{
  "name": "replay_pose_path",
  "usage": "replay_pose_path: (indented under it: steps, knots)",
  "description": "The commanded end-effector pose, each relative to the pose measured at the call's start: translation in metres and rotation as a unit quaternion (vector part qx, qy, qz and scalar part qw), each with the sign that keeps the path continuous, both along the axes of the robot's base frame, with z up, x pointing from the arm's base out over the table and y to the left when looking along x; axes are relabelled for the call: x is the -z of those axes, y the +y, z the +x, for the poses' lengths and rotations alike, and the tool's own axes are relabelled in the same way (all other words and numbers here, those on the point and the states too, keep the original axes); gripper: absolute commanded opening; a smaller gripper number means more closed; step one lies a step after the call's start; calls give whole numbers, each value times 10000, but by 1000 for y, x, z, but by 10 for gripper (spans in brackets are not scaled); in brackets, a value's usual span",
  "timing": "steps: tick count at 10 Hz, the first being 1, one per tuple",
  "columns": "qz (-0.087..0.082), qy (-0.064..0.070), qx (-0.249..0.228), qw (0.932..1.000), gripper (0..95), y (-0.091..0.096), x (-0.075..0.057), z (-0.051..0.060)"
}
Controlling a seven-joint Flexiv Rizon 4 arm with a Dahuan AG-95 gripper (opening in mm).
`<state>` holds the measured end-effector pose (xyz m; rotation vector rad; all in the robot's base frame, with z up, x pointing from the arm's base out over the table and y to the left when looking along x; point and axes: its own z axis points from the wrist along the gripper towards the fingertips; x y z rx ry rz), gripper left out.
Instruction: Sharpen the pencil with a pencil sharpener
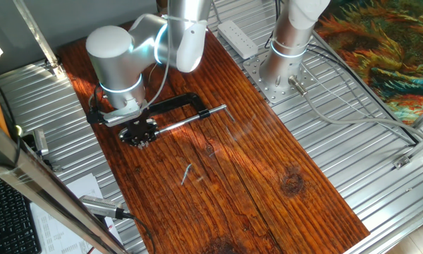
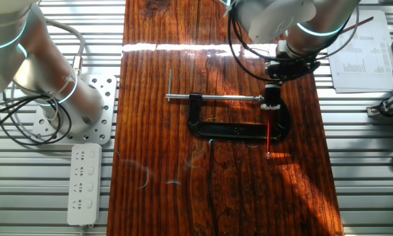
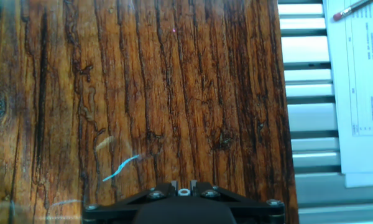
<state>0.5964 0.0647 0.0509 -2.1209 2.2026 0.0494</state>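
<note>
The pencil (image 2: 268,134) is a thin red stick in the other fixed view. It runs from my gripper (image 2: 271,105) across the frame of the black C-clamp (image 2: 236,129) to a tip on the wood. My gripper stands at the end of the clamp's silver rod (image 2: 216,98). In one fixed view my gripper (image 1: 139,135) is low beside the rod (image 1: 190,121), and my arm hides the pencil. In the hand view the fingers (image 3: 168,188) stand close together around a small pale hexagonal end. The pencil sharpener does not show apart from the gripper; it is hidden.
A second arm's base (image 2: 72,105) and a white power strip (image 2: 84,180) stand left of the wooden board. A printed sheet (image 3: 360,93) with another pencil (image 3: 351,9) lies on the ribbed metal table right of the board's edge (image 3: 280,112).
</note>
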Motion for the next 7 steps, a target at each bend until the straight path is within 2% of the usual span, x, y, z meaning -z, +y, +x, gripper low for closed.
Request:
replay_pose_path:
  steps: [1, 4, 7]
  knots:
    - [-53, 22, -74, 10000, 0, 0, -5, -2]
    - [-165, 14, -98, 9998, 0, 1, -10, -3]
    - [-155, 15, -43, 9999, 0, 0, -12, -3]
